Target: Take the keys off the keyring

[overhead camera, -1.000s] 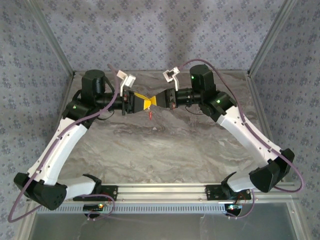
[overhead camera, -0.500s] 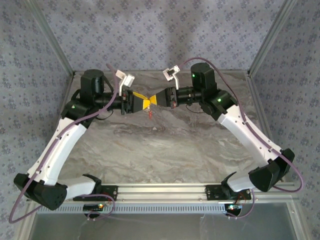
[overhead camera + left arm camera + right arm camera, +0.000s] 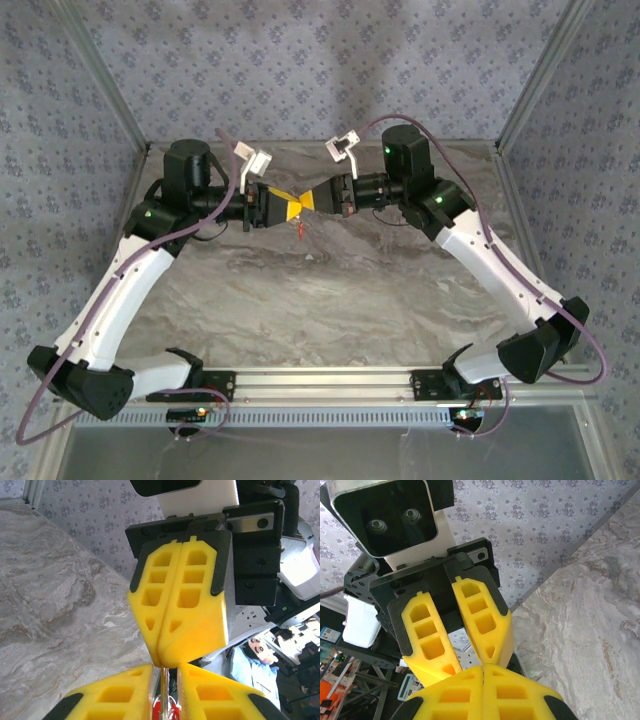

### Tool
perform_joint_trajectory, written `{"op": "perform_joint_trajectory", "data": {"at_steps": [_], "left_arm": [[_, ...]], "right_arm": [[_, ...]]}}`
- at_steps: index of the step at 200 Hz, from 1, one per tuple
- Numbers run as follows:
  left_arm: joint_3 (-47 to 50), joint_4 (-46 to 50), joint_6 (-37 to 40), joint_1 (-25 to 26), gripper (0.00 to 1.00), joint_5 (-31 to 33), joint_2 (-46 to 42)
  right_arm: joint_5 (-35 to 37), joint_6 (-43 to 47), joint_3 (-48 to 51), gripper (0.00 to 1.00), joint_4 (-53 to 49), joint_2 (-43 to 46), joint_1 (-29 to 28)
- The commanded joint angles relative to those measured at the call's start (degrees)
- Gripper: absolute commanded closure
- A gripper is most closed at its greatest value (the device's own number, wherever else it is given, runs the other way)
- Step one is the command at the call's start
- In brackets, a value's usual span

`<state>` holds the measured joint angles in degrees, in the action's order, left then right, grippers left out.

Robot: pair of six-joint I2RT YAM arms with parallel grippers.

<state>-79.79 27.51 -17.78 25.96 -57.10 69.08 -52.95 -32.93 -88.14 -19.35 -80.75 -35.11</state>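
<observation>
holding the blocky, hollow-celled yellow right gripper [image 3: 482, 668] fully closed. flanking the thin silvery-and-red keyring [image 3: 167, 711] with the left gripper [image 3: 165, 674], not showing whether clenched.

A grey, marble-veined tabletop [image 3: 330, 290] is enclosed by walls [image 3: 320, 60] papered in a pale blue-grey floral pattern. Slanted metal frame posts [image 3: 100, 80] are seen at both back corners. A slotted aluminium rail [image 3: 330, 380] is laid along the near edge. Past the enclosure, in the left wrist view, a cartoon-like face [image 3: 256, 644] above something blue is glimpsed, blurred.
</observation>
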Motion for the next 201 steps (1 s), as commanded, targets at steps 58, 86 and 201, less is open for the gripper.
{"op": "perform_joint_trajectory", "data": {"at_steps": [58,86,201], "left_arm": [[-1.2,1.3,1.6,1.7,0.81,-2.6,1.1],[-1.4,1.2,1.7,1.8,0.90,-2.5,1.3],[-1.0,0.1,0.1,0.3,0.62,1.8,-0.3]], "right_arm": [[-2.0,0.0,-3.4,1.00,1.1,-0.9,-0.5],[-2.2,0.1,-3.4,1.00,1.1,-1.0,-0.7],[-1.1,2.1,-4.1,1.00,-2.7,-0.6,-0.9]]}}
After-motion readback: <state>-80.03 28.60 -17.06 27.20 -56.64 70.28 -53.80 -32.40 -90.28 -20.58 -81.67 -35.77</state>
